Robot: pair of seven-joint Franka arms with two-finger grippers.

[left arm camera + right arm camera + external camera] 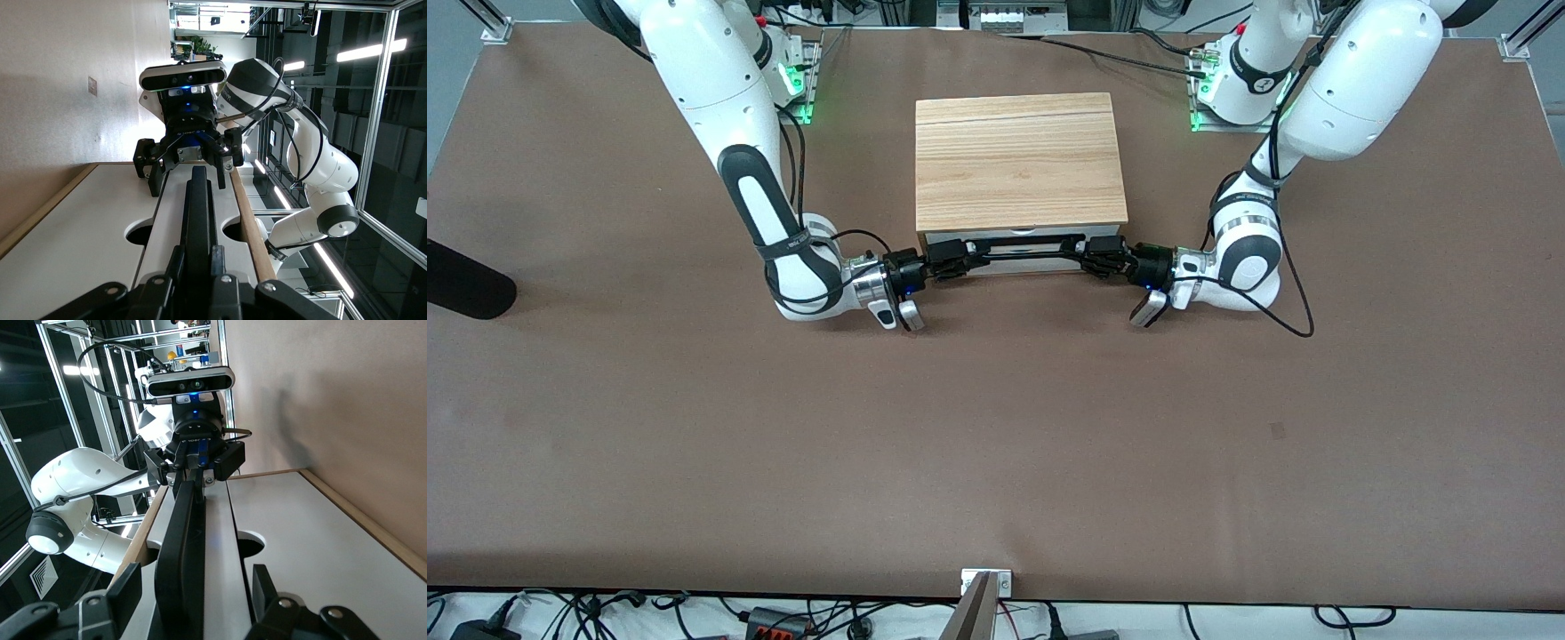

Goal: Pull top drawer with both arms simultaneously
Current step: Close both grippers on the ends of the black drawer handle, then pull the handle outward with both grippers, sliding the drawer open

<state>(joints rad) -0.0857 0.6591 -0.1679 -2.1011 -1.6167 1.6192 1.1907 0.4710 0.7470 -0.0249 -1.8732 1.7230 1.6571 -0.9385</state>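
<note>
left arm (1352, 80): reaching down from base, forearm low, wrist turned level | left gripper (1096, 258): fingers closed on one end of black bar handle (1021, 250) | right arm (720, 98): mirrored, wrist level | right gripper (953, 259): fingers open around handle's other end

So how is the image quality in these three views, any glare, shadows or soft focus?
Front view: even light, soft shadows under the arms, the top drawer handle sharp between the right tool and left tool. Left wrist view: bright ceiling strips on a dark background; nearest fingers slightly soft. Right wrist view: the same contrast; a shadow on the table top.
</note>
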